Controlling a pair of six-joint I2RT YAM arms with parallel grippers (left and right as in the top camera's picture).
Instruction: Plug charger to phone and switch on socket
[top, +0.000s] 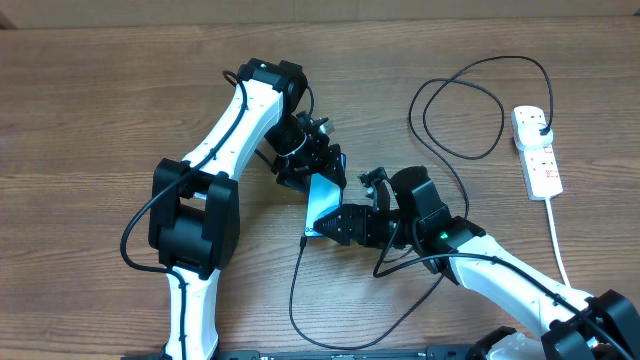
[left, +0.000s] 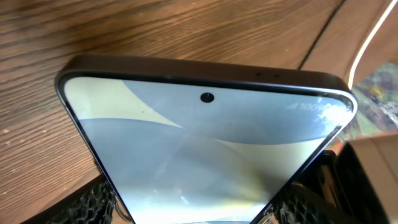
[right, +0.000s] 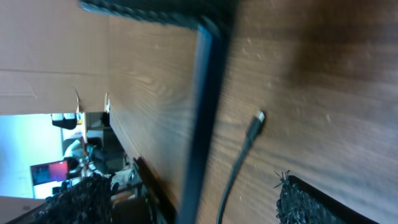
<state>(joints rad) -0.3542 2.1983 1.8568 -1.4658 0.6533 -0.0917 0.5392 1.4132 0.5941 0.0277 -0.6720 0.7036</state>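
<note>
Bench (top: 90, 90) of brown wood grain, overhead view: the phone (top: 322, 200) lies near centre with its light blue screen up. The left claw (top: 318, 172), on an arm reaching in from 7 o'clock, is clenched across the width of the phone's 12 o'clock end. The right claw (top: 325, 226), on an arm from 4 o'clock, stands released at the phone's 6 o'clock end. The charger (top: 291, 290) loops over the bench. Its connector tip (top: 304, 240) lies just beside the phone at 7 o'clock, and its white plug (top: 540, 124) sits in the socket (top: 540, 165), well apart at 2 o'clock of the phone; the switches are too small to read. Left wrist view: the phone (left: 205, 149) fills the frame, screen lit, gripped between fingers (left: 93, 199) at 7 and 5 o'clock. Right wrist view: pads (right: 311, 199) wide apart, grasping nothing. The connector tip (right: 260, 117) lies on the bench (right: 311, 62) between them, unplugged, with the phone's dark edge (right: 202, 124) at its 9 o'clock.
</note>
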